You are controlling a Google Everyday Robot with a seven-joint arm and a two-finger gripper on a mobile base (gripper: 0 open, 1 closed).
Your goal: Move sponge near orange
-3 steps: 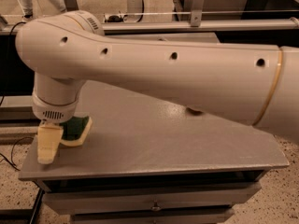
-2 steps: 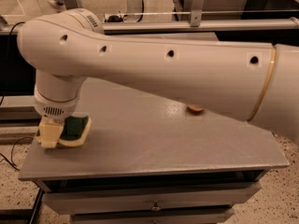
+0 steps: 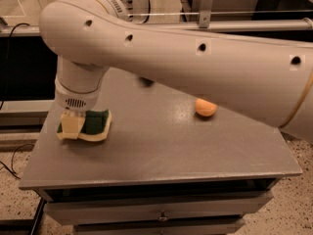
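The sponge (image 3: pixel 97 124), dark green on top with pale yellow foam below, is at the left side of the grey table (image 3: pixel 161 155). My gripper (image 3: pixel 74 125) reaches down at a slant from the white wrist and is shut on the sponge's left end; one pale finger (image 3: pixel 72 125) shows in front of it. The sponge sits at or just above the table top. The orange (image 3: pixel 205 107), small and round, rests on the table to the right, partly under my white arm (image 3: pixel 205 58), well apart from the sponge.
The table's front edge and a drawer (image 3: pixel 161 212) lie below. A small dark shape (image 3: pixel 145 82) shows on the table behind the arm. A metal rail (image 3: pixel 161 29) and dark shelving run along the back. Speckled floor lies at both sides.
The gripper and the sponge have moved together to the right and a little farther back on the table. The arm has lifted off the orange, which now shows almost in full.
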